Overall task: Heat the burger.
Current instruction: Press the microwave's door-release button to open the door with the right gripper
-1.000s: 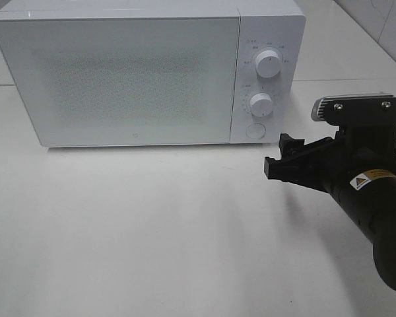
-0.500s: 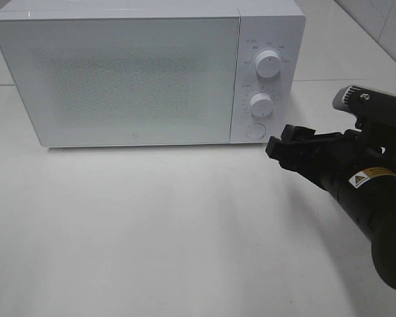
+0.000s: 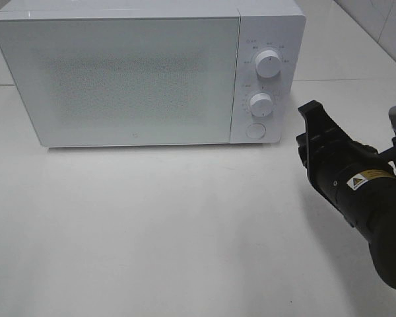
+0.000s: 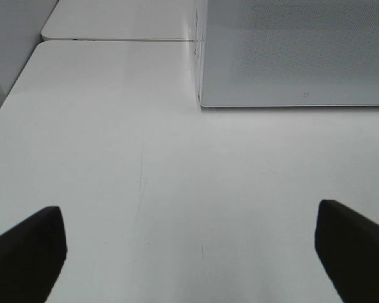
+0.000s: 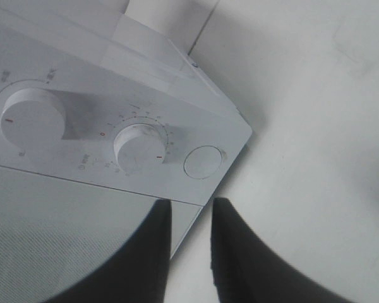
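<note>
The burger is not in view in any frame. The white microwave (image 3: 119, 79) stands at the back of the table with its door shut; it also shows in the left wrist view (image 4: 297, 57) and the right wrist view (image 5: 114, 82). My right gripper (image 3: 311, 113) hovers just right of the microwave's control panel, turned on edge, fingers close together and empty (image 5: 191, 211). The panel has an upper knob (image 3: 268, 63), a lower knob (image 3: 261, 103) and a round door button (image 3: 255, 130). My left gripper (image 4: 189, 218) is open and empty, low over the table left of the microwave.
The white table (image 3: 152, 224) stretches in front of the microwave. A second white surface (image 4: 114, 22) adjoins it behind. The table's left edge (image 4: 12, 95) shows in the left wrist view.
My right gripper has drawn back to the right, away from the microwave's button area, and rolled from flat to on edge. The microwave door stays shut.
</note>
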